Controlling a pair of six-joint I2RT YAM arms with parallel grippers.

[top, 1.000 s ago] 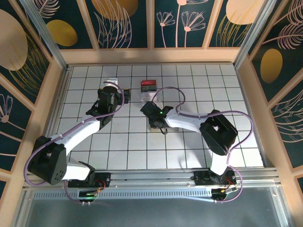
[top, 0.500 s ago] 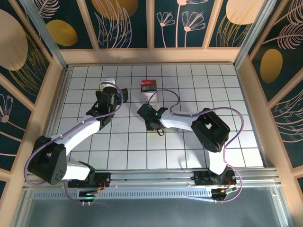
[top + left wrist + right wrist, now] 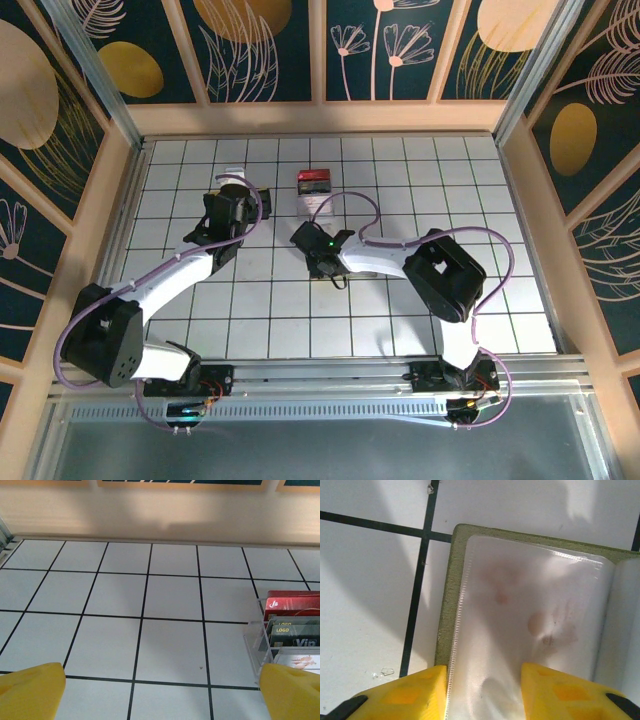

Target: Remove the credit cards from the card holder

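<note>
Left pincer (image 3: pixel 160 694) gapes wide, empty. Just right of it, a clear box (image 3: pixel 254 645) holds cards (image 3: pixel 292 630) lettered "LOGO" and "Vip". Right pincer (image 3: pixel 482 682) straddles the card holder (image 3: pixel 530 595) sleeve beside its green edge; grip unclear.

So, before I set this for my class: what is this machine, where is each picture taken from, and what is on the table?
Two robot arms are bolted to a white tiled table. One picture looks down from above; the other two come from wrist cameras. The left gripper is open and empty over bare tiles, beside a clear box of cards. The right gripper, fingers apart, is at the clear sleeve of an open olive-green card holder.
</note>
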